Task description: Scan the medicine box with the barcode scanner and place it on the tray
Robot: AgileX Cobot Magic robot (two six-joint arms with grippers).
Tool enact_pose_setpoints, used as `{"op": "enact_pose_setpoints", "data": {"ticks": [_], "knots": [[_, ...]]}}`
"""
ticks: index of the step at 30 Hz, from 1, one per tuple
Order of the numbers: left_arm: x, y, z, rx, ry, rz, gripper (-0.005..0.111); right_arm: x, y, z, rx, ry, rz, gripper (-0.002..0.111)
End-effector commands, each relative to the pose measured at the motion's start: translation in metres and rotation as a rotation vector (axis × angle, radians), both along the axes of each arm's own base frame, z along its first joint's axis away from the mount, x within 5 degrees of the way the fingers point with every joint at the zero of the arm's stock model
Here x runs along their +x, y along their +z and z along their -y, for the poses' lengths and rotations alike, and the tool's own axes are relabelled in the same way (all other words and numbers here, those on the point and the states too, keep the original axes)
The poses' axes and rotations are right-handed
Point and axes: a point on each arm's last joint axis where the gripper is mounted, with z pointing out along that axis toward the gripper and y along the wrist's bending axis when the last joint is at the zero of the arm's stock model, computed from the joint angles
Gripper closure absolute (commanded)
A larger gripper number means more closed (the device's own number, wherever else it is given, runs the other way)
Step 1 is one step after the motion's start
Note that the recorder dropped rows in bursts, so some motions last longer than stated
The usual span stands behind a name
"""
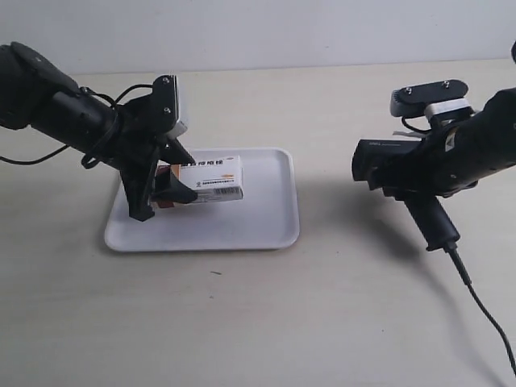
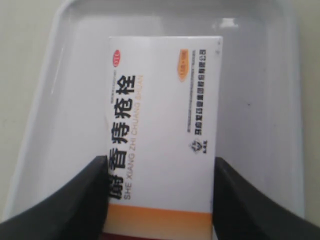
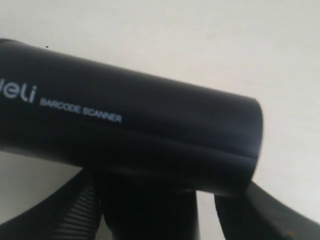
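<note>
The medicine box point(image 1: 211, 178) sits over the tray point(image 1: 266, 218), toward the tray's side nearest the arm at the exterior view's left, held at its orange-banded end; whether its underside touches the tray floor cannot be determined. In the left wrist view the medicine box point(image 2: 162, 130) shows its white printed face with dark lettering and an orange band, and the left gripper point(image 2: 160, 200) has its jaws clamped on the box's two long edges, one black finger point(image 2: 75, 205) on each side, with the tray point(image 2: 270, 100) behind. The left gripper point(image 1: 165, 192) is thus the one on the arm at the exterior view's left. The barcode scanner point(image 1: 403, 165) is held off the table point(image 1: 242, 322) well apart from the tray, head pointing toward the box, handle slanting down and its cable point(image 1: 484, 310) trailing across the table. The right wrist view shows the barcode scanner point(image 3: 130, 135) head marked "BARCODE SCANNER", with the right gripper point(image 3: 155, 210) closed on the handle below it
</note>
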Motion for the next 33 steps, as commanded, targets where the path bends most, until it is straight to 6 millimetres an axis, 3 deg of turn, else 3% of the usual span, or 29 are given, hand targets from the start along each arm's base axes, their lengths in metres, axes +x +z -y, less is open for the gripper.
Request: {"op": "enact_pose_setpoints", "data": {"ticks": [1,7,10,13,18,19,23,28,30,31,32,33], "knots": [[0.007,-0.015,-0.002,0.007,0.061,-0.002,0.107,0.007,-0.019,-0.003,0.031,-0.026,0.003,0.108],[0.009,-0.030,-0.002,0.028,0.067,-0.016,0.106,0.008,-0.030,-0.003,0.038,-0.058,-0.026,0.108],[0.009,-0.032,-0.002,0.032,0.070,-0.016,0.094,0.008,-0.030,-0.003,0.045,-0.070,-0.027,0.099],[0.009,-0.030,-0.001,0.015,0.088,-0.029,0.065,0.008,-0.030,-0.003,0.050,-0.080,-0.029,0.083],[0.006,-0.025,-0.001,0.010,0.085,-0.056,0.004,0.008,-0.028,-0.003,0.076,-0.125,-0.030,0.045],[0.006,-0.022,-0.001,0.007,0.083,-0.052,0.002,0.008,-0.026,-0.003,0.076,-0.125,-0.028,0.036],[0.006,0.007,-0.001,-0.037,0.105,0.011,0.002,0.004,-0.004,-0.001,0.070,-0.109,-0.003,0.013],[-0.001,0.073,-0.006,-0.158,0.238,0.069,0.002,-0.015,0.053,0.009,0.039,-0.076,0.047,0.014],[-0.011,0.101,-0.011,-0.229,0.272,0.034,0.009,-0.026,0.081,0.015,0.054,-0.081,0.099,0.024],[-0.020,0.116,-0.013,-0.263,0.256,0.019,0.018,-0.033,0.098,0.018,0.074,-0.089,0.138,0.034],[-0.037,0.145,-0.019,-0.339,0.247,-0.021,0.048,-0.050,0.129,0.023,0.147,-0.100,0.247,0.062],[-0.045,0.157,-0.022,-0.381,0.269,-0.039,0.067,-0.061,0.142,0.024,0.196,-0.097,0.308,0.079]]}}
